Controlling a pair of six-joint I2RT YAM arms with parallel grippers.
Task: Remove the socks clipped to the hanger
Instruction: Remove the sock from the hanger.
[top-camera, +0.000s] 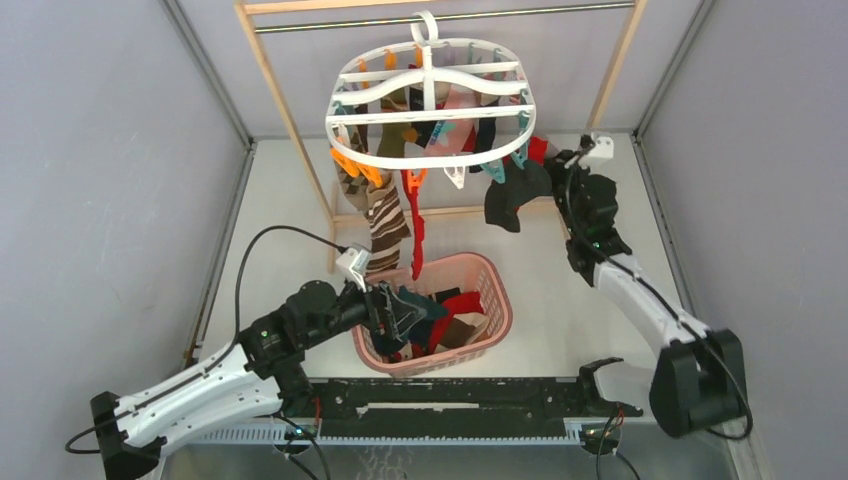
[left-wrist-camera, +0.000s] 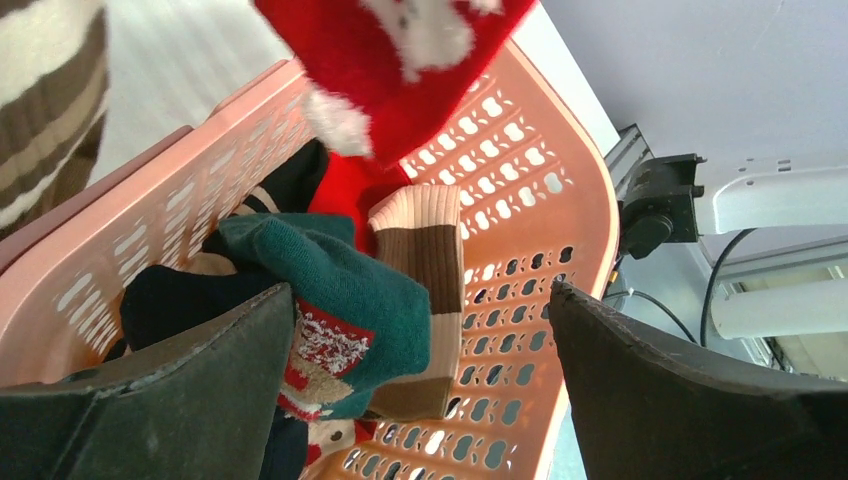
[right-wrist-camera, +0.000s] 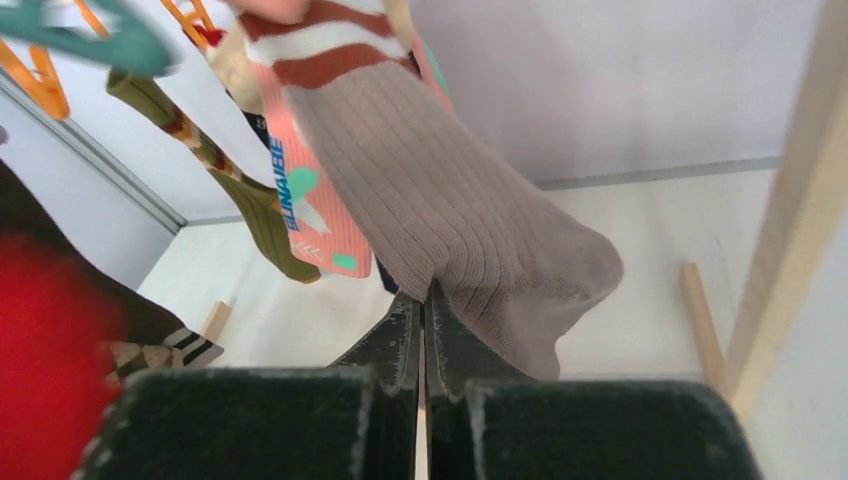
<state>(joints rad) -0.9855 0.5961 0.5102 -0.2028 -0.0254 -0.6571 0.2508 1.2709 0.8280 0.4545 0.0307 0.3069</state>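
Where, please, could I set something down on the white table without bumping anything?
Free: the white table between the grey left wall and the wooden rail post; also between the pink lattice basket and the right arm. Crowded: beneath the white oval plastic hanger, where fabric socks dangle.

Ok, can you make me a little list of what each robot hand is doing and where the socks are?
left gripper: open, empty, over the basket
right gripper: shut, tips at the lower edge of a grey-brown sock; a real pinch is hard to confirm
hanger: hooked on the rail
clipped socks: many, dangling from the hanger
loose socks: several, piled in the basket
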